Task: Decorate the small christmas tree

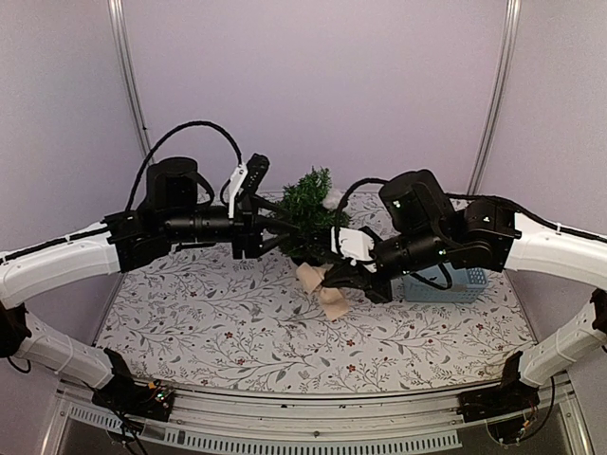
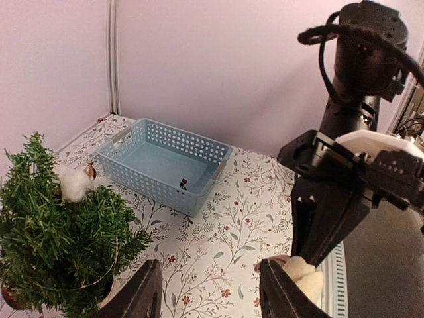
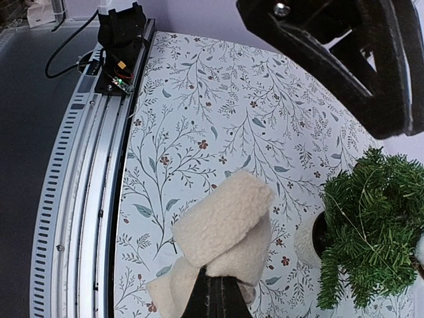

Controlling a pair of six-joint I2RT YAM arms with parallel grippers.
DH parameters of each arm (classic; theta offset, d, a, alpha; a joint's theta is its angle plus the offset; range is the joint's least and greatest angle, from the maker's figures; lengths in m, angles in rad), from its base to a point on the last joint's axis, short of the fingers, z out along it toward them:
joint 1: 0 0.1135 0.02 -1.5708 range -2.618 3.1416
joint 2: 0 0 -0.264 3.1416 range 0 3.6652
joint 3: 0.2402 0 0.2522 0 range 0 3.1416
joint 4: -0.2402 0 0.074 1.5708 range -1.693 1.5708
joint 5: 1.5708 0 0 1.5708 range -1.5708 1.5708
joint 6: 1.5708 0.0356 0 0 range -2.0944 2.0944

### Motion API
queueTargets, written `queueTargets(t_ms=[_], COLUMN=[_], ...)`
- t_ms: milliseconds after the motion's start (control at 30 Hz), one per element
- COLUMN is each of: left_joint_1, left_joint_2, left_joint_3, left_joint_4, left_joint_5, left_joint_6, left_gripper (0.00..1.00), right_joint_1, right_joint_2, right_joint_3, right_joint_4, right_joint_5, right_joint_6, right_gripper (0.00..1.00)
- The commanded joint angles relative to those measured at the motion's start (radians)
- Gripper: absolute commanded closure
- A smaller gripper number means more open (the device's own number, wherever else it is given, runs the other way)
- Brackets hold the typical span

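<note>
The small christmas tree (image 1: 308, 202) stands at the back middle of the table, bushy and dark green, in a white pot (image 3: 306, 242). A white fluffy ornament (image 2: 73, 183) sits near the top of the tree (image 2: 56, 245). My left gripper (image 1: 272, 226) hovers just left of the tree. In the left wrist view its jaws (image 2: 212, 295) are open with only tablecloth between them. My right gripper (image 1: 334, 278) is shut on a cream fleece strip (image 3: 228, 228), held folded above the table in front of the tree (image 3: 371, 225). The fleece strip (image 1: 322, 289) hangs below the gripper.
A light blue perforated basket (image 2: 162, 162) sits at the back right, with a small dark item (image 2: 183, 183) inside; my right arm partly hides the basket (image 1: 446, 282). The floral tablecloth (image 1: 218, 322) covers the table. A metal rail (image 3: 86, 199) runs along the near edge.
</note>
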Motion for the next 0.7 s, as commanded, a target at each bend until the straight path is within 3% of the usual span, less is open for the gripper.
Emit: queueTargets(t_ms=[0, 367, 667], left_joint_1=[0.010, -0.043, -0.083], left_joint_2=[0.057, 0.013, 0.037], left_joint_3=[0.039, -0.036, -0.052], left_joint_4=[0.021, -0.103, -0.199], left_joint_5=[0.009, 0.206, 0.175], left_joint_6=[-0.033, 0.083, 0.120], left_gripper=[0.49, 0.53, 0.58], right_joint_1=[0.015, 0.015, 0.015], right_joint_2=[0.017, 0.001, -0.030], right_joint_3=[0.022, 0.005, 0.002], right_joint_4=[-0.004, 0.026, 0.056], right_joint_5=[-0.031, 0.026, 0.038], right_joint_6=[-0.009, -0.013, -0.033], right_gripper=[1.00, 1.00, 1.00])
